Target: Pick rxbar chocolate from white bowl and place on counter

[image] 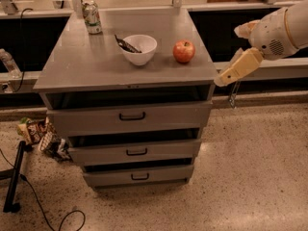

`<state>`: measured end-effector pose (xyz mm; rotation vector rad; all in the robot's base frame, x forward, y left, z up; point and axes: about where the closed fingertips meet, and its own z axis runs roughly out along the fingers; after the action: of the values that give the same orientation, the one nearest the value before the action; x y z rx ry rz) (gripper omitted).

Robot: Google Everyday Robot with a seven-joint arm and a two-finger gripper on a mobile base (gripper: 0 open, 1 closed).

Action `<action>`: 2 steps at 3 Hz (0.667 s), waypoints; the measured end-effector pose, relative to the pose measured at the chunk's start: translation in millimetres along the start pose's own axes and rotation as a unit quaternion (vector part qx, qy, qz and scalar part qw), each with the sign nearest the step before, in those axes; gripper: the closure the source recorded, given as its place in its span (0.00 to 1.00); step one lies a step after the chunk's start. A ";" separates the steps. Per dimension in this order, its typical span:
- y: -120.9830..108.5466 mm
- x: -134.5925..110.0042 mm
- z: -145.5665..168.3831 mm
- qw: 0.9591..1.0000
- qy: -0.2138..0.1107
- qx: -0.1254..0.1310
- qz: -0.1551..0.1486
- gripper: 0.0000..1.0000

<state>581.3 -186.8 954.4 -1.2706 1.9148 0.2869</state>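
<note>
Nothing done yet: your rxbar chocolate (126,44) lies propped in the white bowl (140,51) on the desk (86,66), the end effector (232,73) hangs off the desk's right edge, well apart, open and empty, and both pick and place are left.

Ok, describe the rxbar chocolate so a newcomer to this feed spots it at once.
The gripper hangs beside the right edge of the grey counter. On it sits a white bowl, between a can and a red apple. The rxbar chocolate is the thin dark bar leaning over its left rim, the only dark flat thing.
</note>
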 end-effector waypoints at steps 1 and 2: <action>1.6 -5.9 4.9 1.000 -0.006 0.001 -0.006 0.00; 3.0 -32.0 25.1 0.999 -0.038 -0.002 -0.028 0.00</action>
<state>596.7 -149.5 960.4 -1.2958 1.8121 0.3059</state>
